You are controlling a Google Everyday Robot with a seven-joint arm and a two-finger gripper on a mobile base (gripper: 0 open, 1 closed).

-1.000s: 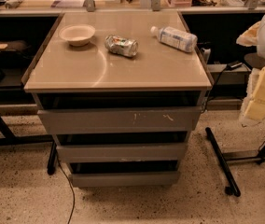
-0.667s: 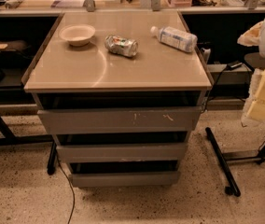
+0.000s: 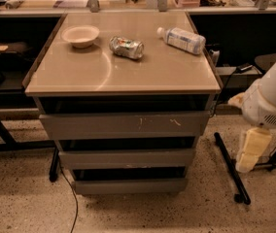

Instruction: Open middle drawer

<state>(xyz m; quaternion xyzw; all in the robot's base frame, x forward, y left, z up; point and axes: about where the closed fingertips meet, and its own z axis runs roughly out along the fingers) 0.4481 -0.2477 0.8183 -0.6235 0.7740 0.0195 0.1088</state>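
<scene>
Your tool (image 3: 251, 152) hangs right of the desk (image 3: 79, 74), fully open. Lower it to the middle drawer (image 3: 127, 158), 2nd of 3 fronts, and hook the top edge squarely.

Grey middle drawer (image 3: 127, 158), cream gripper (image 3: 249, 159) beside

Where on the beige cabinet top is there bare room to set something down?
The whole front half of the beige cabinet top is bare, bordered behind by the pale round bowl, crushed metal can and lying clear plastic bottle. That back row is crowded. The gripper hangs right of the cabinet, apart from the grey middle drawer.
</scene>
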